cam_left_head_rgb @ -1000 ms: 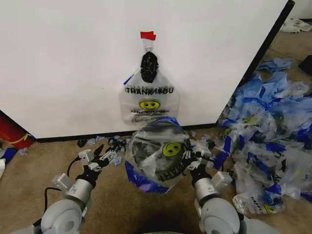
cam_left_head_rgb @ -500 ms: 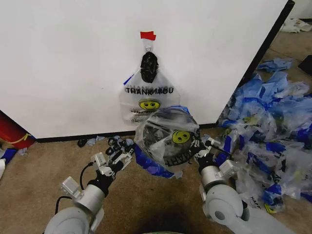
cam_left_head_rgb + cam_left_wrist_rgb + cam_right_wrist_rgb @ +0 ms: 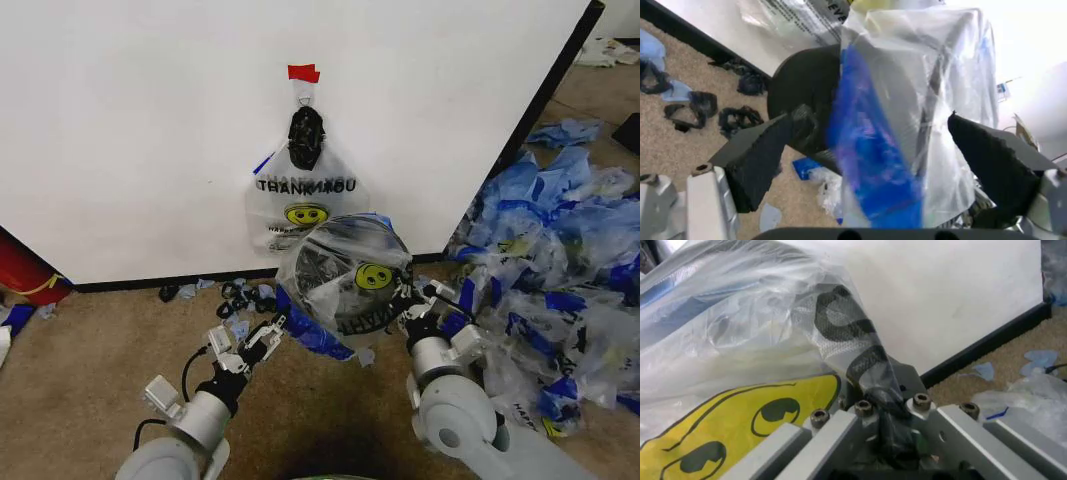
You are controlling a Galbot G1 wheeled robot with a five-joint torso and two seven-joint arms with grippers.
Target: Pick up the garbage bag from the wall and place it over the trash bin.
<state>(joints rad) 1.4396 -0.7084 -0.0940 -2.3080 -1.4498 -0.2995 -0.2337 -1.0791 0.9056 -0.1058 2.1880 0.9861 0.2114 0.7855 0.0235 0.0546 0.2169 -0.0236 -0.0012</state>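
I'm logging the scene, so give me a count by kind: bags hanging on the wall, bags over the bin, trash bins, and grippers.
Bags hanging on the wall: 1
Garbage bag over the bin: 1
Trash bin: 1
Grippers: 2, left gripper, right gripper
Total: 5

The garbage bag (image 3: 345, 275) is clear plastic with a yellow smiley face, black lettering and blue tape strips along its edges. Through it shows the black mesh of the trash bin (image 3: 318, 268). The wall (image 3: 150, 120) is plain white with a black strip at its base. On it hangs another clear bag (image 3: 305, 205) printed with black "THANK YOU" and a yellow smiley, under a black knot (image 3: 305, 138) and red tape (image 3: 303, 72). The floor (image 3: 90, 340) is tan carpet. The heap of bags (image 3: 550, 290) is clear and blue. The left pincer (image 3: 262, 338) looks white and black, though it is small here.
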